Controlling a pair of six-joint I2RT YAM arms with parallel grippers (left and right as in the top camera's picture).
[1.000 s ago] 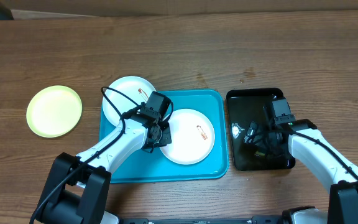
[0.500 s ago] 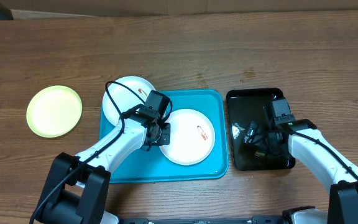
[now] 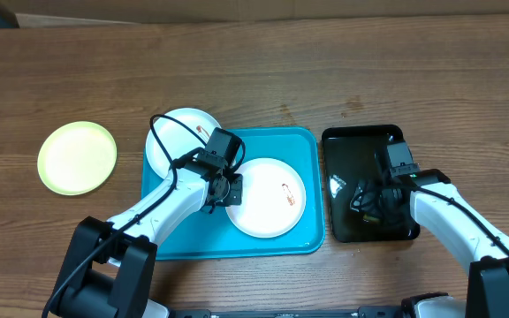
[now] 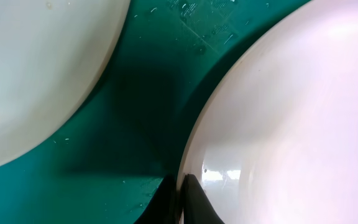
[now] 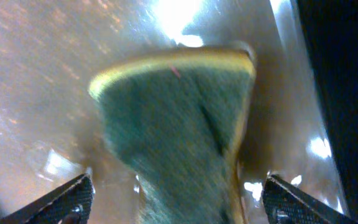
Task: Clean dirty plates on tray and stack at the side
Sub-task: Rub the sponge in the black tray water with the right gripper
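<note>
Fingers (image 4: 196, 205) of your left gripper (image 4: 180, 184) are pinching the white plate (image 4: 291, 124); your right gripper (image 5: 179, 199) is gaping above the sponge (image 5: 179, 118).

Far half of table (image 3: 325, 71): open wood, free pass. Free strip btwn yellow-green plate (image 3: 77, 157) & turquoise tray (image 3: 175, 238). Thin gap btwn rear white plate (image 3: 177, 134) & front white plate (image 3: 268, 208) is blocked by L gripper (image 3: 226, 193), pinched on front rim. In black tray (image 3: 360, 141), sponge (image 5: 179, 118) fills R gripper's (image 3: 367, 199) spread fingers.
</note>
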